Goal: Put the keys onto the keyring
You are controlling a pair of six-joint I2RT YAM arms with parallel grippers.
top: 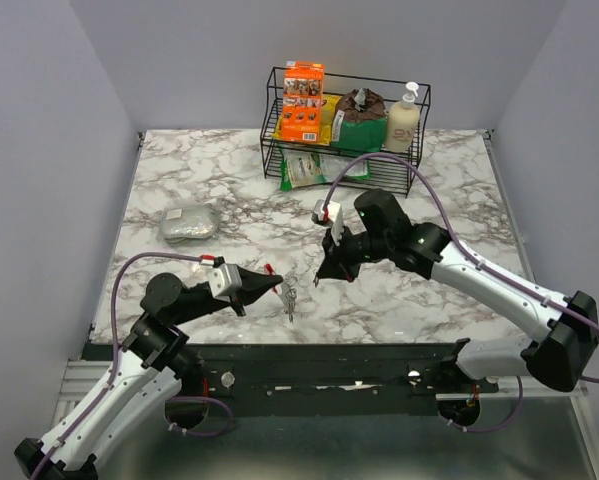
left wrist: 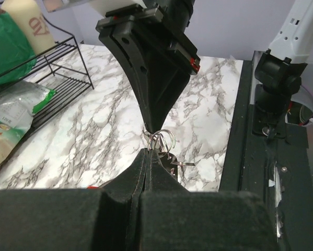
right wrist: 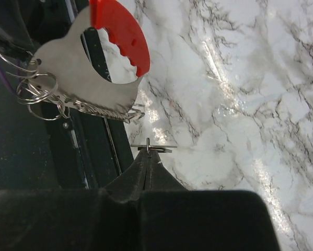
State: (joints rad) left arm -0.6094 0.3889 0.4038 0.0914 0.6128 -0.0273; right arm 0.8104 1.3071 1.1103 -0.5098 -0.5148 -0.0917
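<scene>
top view, left fingers (top: 262,283): together, gripping the bunch; keys (top: 290,299) hang just below the tips, over the bench (top: 459,200).
top view, right fingers (top: 329,266): together, near the left tips and facing them; anything pinched is too small to tell here.
left wrist, left fingers (left wrist: 146,175): clamped on the keyring (left wrist: 165,138); its wire loops stand just past the tips, and one key (left wrist: 181,163) pokes out to the side.
left wrist, right fingers (left wrist: 151,78): closed to a point, the tip lined up behind the loops but still several cm away from them.
right wrist, right fingers (right wrist: 143,175): shut on a thin silver piece (right wrist: 148,148) at the very tip, probably a key seen edge-on.
right wrist, left fingers (right wrist: 88,83): beyond and to one side of the right tips; the rings (right wrist: 33,89) sit on their far side, well off the pinched piece.
risk, slip: the piece is held by a sliver, so a push against the ring could twist it out and drop it onto the bench.
risk, miss: the loops are bunched and overlap, so the piece could slide between rings instead of into a coil gap.
risk, pull: a sideways shove could drag the keyring out of the left clamp.
risk, collision: the tips are still several cm apart, but finger-to-finger contact is possible if either drifts.
</scene>
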